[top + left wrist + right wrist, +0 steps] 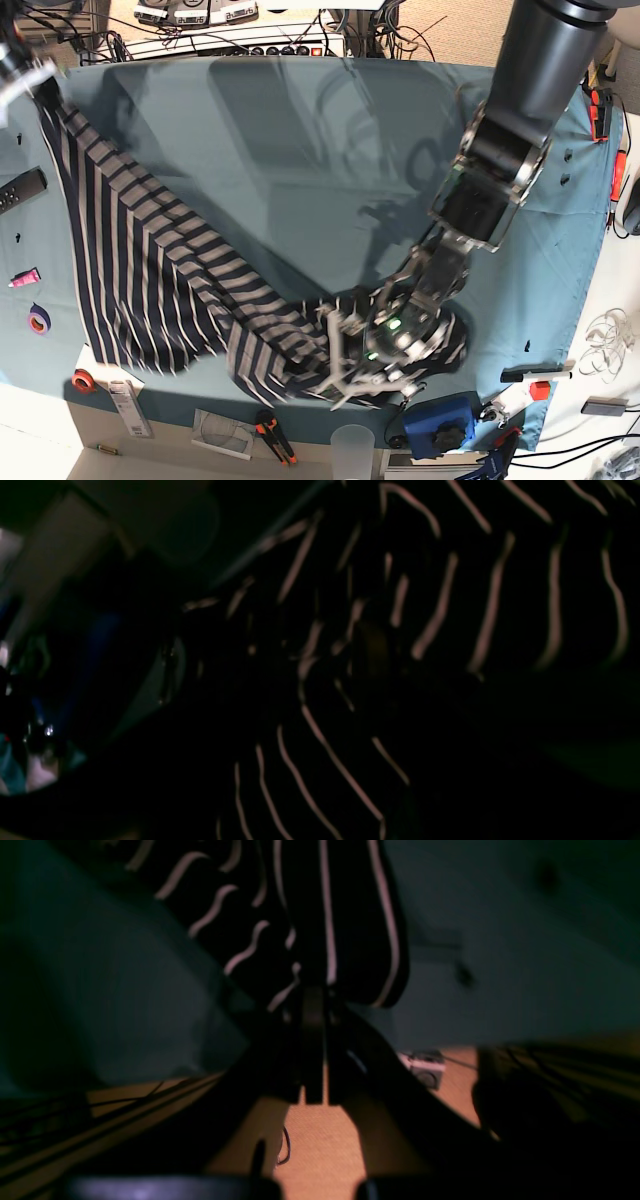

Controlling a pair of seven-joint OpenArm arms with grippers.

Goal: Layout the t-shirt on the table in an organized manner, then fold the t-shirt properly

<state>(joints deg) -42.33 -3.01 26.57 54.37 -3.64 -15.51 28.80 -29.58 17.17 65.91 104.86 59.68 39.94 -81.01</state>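
Note:
The dark striped t-shirt (150, 280) stretches diagonally across the teal table (300, 150), from the far left corner down to a crumpled heap at the near middle. My right gripper (38, 82) is shut on a corner of it at the far left. The right wrist view shows the shut right gripper (314, 1000) pinching the t-shirt (310, 915), lifted over the table (500, 965). My left gripper (342, 362) hovers over the crumpled end with its fingers spread. Folds of the t-shirt (450, 605) fill the dark left wrist view, where that gripper's fingers do not show.
A remote (20, 190), a pink item (22, 278) and tape rolls (38, 320) lie along the left edge. Near the front edge are pliers (272, 440), a plastic cup (352, 445) and a blue box (440, 425). Cables and a power strip (230, 45) run behind the table.

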